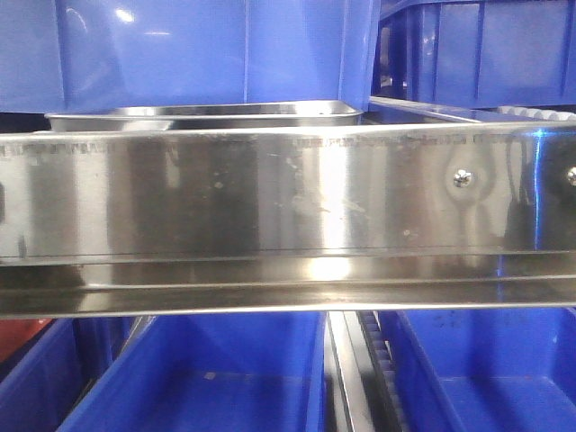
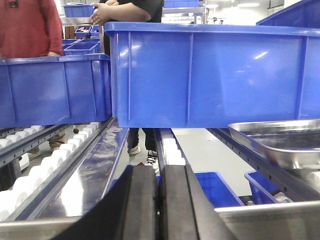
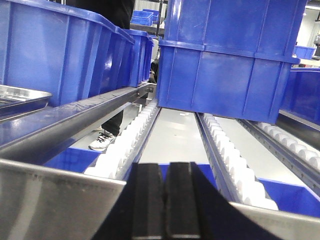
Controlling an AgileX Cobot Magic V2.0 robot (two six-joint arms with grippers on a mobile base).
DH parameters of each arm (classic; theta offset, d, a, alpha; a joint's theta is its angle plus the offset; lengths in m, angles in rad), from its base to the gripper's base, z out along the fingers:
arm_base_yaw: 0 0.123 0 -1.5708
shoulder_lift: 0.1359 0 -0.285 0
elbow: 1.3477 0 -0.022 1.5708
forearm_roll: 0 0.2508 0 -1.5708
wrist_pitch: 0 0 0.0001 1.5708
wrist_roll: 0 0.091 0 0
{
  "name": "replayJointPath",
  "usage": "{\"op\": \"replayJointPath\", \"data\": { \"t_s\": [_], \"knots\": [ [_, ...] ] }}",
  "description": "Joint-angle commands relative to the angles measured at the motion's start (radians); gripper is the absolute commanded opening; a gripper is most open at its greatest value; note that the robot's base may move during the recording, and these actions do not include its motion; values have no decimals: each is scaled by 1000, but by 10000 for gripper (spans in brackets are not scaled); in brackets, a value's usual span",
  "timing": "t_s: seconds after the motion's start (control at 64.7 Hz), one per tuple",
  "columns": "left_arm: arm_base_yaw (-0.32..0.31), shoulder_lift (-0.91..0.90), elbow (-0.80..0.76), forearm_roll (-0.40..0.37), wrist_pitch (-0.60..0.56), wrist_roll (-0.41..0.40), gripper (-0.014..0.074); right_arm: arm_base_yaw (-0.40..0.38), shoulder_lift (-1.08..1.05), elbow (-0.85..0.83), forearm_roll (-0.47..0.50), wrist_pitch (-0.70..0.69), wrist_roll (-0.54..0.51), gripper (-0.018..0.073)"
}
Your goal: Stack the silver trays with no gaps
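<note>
A roller rack of white rollers between steel channels carries blue bins in a workshop where people stand behind it; a steel rail with screws runs along its front edge. The silver tray lies at that front edge just behind the rail, right of the left hand and left of the right hand, touching neither; both hands have their fingers pressed together on nothing. The tray is shallow, polished and mirror-bright, with a flat rolled rim and a rounded corner.
</note>
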Motion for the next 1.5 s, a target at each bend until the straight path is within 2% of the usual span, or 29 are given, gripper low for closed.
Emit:
{"op": "replayJointPath", "data": {
  "t_s": [0.0, 0.85, 0.927, 1.097, 1.236, 1.298, 1.391, 1.483],
  "knots": [
    [4, -3, -3, 3, -24, 1, -16, -3, -4, -1, -7, -22, -1, -78],
    [4, -3, -3, 3, -32, 1, -16, -2, -4, -1, -7, -32, -1, -78],
    [4, -3, -3, -12, -50, 1, -16, -2, -4, -1, 11, -82, 1, -78],
    [4, -3, -3, -110, -146, -1, -16, -2, -4, -1, 11, -265, 1, -78],
    [4, -3, -3, -103, -241, -1, -16, -2, -4, -1, 11, -438, 1, -78],
    [4, -3, -20, -103, -236, -1, -16, -2, -4, -1, 11, -497, 22, -78],
    [4, -3, -105, -103, -140, -1, -16, -2, -4, -9, 11, -452, 99, -78],
    [4, -3, -183, -133, -40, -1, -16, -2, -4, -71, 11, -280, 193, -78]
  ]
}}
